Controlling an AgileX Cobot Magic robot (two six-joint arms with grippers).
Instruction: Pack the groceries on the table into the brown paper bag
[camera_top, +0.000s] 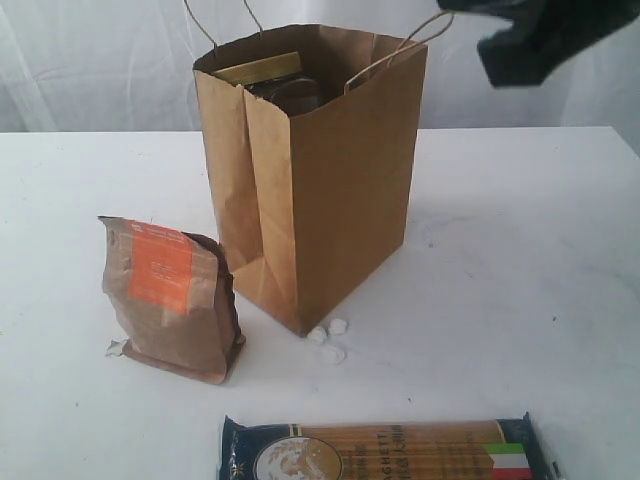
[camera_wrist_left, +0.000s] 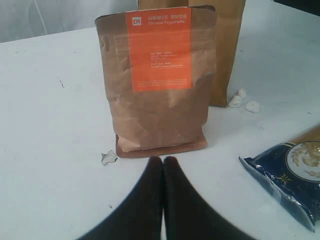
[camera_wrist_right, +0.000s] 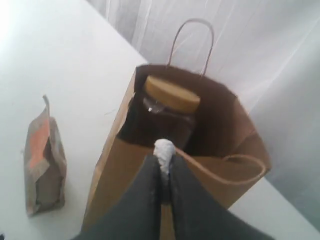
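The brown paper bag (camera_top: 330, 180) stands upright mid-table with a gold-lidded clear jar (camera_wrist_right: 172, 94) inside it. My right gripper (camera_wrist_right: 163, 159) hovers above the bag's near rim (camera_wrist_right: 215, 172), shut on a small white packet (camera_wrist_right: 164, 149) with a trace of blue; its arm (camera_top: 545, 40) shows dark at the upper right. The kraft pouch (camera_top: 170, 300) with an orange label stands left of the bag. My left gripper (camera_wrist_left: 162, 160) is shut and empty, well above the table (camera_top: 500, 250), back from the pouch. The spaghetti pack (camera_top: 385, 450) lies along the front edge.
Three small white pebble-like bits (camera_top: 330, 340) lie at the bag's front corner. A tiny clear scrap (camera_wrist_left: 108, 158) sits by the pouch's base. One bag handle (camera_wrist_right: 245, 170) droops outward near my right fingers. A white curtain hangs behind the table.
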